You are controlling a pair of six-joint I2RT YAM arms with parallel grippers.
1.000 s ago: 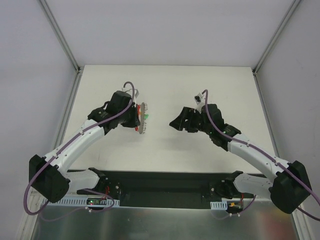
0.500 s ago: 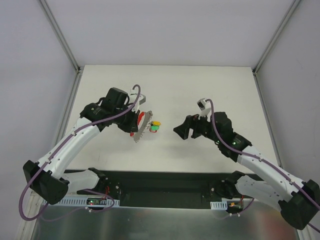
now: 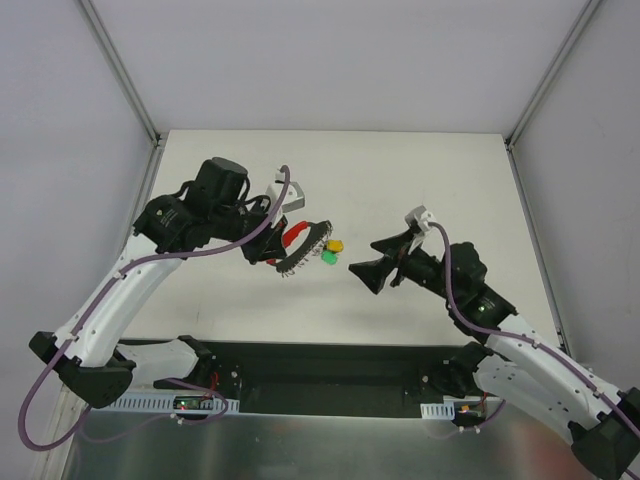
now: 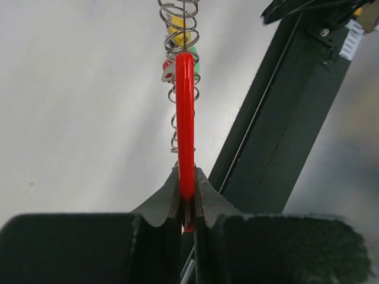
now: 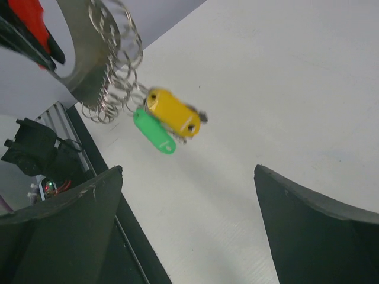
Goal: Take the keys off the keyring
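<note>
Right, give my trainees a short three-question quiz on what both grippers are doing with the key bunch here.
1. True or false: the left gripper is shut on the red piece.
2. The keys in front of the right gripper have covers of: A yellow and green, B blue and white, C black and pink.
3. Fill in: the right gripper's jaws stand ____.
Key: 1 true; 2 A; 3 open.

Black rail [image 3: 330, 365] lines the near edge of the white table [image 3: 420, 170]
</note>
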